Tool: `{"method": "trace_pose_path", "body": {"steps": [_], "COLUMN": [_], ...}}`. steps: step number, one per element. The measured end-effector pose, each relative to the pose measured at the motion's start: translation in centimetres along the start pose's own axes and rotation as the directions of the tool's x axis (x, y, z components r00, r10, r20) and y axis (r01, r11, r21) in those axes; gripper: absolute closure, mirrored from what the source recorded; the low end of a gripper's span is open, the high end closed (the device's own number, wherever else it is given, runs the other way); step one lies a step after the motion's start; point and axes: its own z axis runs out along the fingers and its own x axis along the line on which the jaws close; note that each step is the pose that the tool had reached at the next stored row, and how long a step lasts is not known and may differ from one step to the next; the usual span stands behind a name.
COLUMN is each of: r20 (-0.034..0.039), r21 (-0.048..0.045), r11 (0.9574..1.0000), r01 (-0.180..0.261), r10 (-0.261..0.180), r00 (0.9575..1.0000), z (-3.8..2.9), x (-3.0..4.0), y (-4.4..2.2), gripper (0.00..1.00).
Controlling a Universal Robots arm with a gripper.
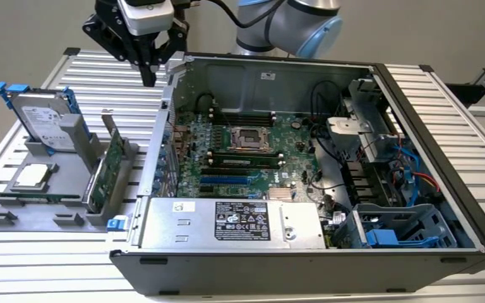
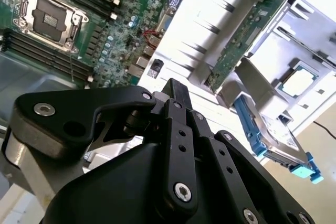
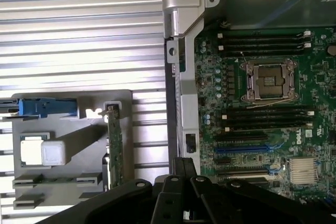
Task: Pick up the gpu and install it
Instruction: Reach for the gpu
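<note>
The gpu [image 1: 108, 165] stands on its long edge in a slot of the grey holder [image 1: 53, 218], green board showing and silver bracket at its far end. In both wrist views it appears as a thin green card [image 3: 114, 148] [image 2: 242, 39]. My gripper [image 1: 148, 77] hangs shut and empty above the slatted table, beyond the holder and beside the far corner of the open computer case [image 1: 444, 158]. Its closed tips [image 3: 182, 162] [image 2: 177, 88] point down between the holder and the case wall. The motherboard [image 1: 247, 145] lies exposed inside the case.
A silver hard drive in a blue caddy [image 1: 42, 117] stands upright in the holder, with a processor chip [image 1: 32, 177] beside it. The case holds a power supply [image 1: 234, 222] at the front and a blue-tabbed drive cage [image 1: 394, 230] on the exterior view's right.
</note>
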Motion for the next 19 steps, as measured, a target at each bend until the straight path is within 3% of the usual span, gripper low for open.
{"method": "trace_pose_path", "body": {"steps": [19], "r20": [0.0], "r21": [0.0], "r11": [1.0], "r01": [0.0], "r10": [0.0], "r00": [1.0], "z": [-0.03], "x": [1.48], "y": [-0.1], "gripper": [1.0]}}
